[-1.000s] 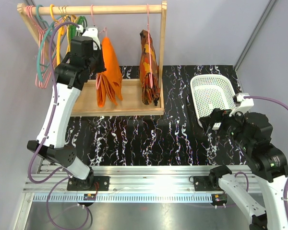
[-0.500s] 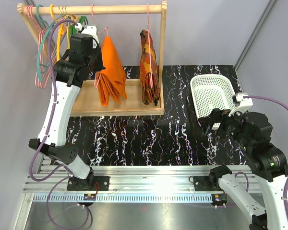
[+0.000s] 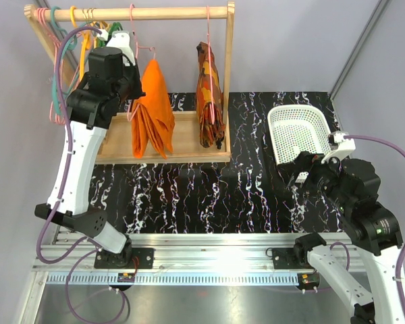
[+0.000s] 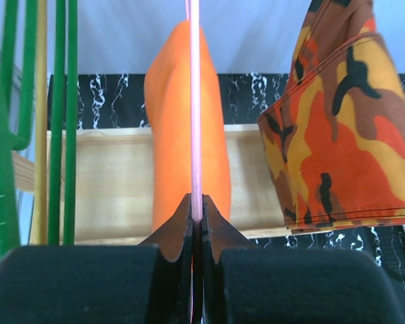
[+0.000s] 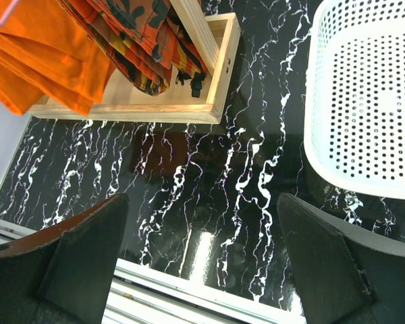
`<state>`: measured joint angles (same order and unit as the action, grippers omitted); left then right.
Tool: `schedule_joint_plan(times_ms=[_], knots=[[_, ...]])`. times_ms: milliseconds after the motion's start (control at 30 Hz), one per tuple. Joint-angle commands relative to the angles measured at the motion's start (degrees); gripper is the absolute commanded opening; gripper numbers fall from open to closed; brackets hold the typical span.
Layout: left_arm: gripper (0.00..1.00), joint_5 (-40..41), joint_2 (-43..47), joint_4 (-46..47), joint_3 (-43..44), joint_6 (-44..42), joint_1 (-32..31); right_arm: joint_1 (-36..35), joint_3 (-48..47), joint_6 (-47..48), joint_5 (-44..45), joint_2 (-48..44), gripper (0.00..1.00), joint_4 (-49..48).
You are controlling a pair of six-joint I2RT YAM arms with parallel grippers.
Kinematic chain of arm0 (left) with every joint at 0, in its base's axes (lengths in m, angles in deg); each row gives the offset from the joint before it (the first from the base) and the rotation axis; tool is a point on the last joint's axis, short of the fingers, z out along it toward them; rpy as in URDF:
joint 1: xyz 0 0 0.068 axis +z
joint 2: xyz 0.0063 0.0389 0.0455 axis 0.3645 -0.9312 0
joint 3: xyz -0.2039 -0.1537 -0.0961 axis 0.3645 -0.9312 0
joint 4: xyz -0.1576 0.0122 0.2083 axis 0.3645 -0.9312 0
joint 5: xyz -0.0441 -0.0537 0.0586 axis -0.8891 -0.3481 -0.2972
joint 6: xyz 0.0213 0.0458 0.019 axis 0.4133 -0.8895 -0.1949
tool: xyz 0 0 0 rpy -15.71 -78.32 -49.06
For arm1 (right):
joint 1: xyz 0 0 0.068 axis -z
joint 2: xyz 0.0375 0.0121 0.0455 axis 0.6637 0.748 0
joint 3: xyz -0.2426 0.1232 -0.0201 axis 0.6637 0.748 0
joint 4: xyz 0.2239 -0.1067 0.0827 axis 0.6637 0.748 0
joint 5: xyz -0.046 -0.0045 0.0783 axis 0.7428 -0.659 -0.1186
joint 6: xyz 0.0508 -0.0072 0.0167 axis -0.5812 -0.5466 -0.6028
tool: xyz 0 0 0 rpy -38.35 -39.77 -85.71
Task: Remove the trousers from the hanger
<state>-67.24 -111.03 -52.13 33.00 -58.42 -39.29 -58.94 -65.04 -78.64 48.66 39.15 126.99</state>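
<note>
The bright orange trousers (image 3: 152,111) hang folded on the thin pale pink hanger (image 3: 131,27), whose hook goes up to the wooden rod. My left gripper (image 3: 136,82) is at the hanger's left side, just above the cloth. In the left wrist view this gripper (image 4: 196,199) is shut on the pink hanger wire (image 4: 195,101), with the trousers (image 4: 172,142) right behind it. My right gripper (image 3: 298,172) is open and empty, well above the table in front of the basket; its view (image 5: 202,256) shows only tabletop between the fingers and the trousers (image 5: 47,61) far off.
A patterned orange-brown garment (image 3: 209,94) hangs on another pink hanger to the right (image 4: 344,135). Green (image 4: 64,121), yellow and teal hangers crowd the rod's left end (image 3: 67,61). The rack's wooden base (image 3: 189,145) lies below. A white basket (image 3: 277,115) stands at the right (image 5: 317,135).
My left gripper has moved up and slightly left with the hanger wire in it. The trousers have swung and now hang straighter down. The right arm has hardly moved.
</note>
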Motion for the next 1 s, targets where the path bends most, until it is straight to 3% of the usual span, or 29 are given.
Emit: schedule_joint_plan(times_ms=[0, 967], knots=[[0.0, -1.32, 3.21, 13.58, 1.07, 0.24, 0.16, -0.39, 0.58, -0.96, -0.43, -0.07, 0.99, -2.17], [0.0, -5.97, 3.56, 22.46, 7.31, 2.09, 0.6, -0.39, 4.8, 0.27, 1.07, 1.6, 0.99, -3.66]])
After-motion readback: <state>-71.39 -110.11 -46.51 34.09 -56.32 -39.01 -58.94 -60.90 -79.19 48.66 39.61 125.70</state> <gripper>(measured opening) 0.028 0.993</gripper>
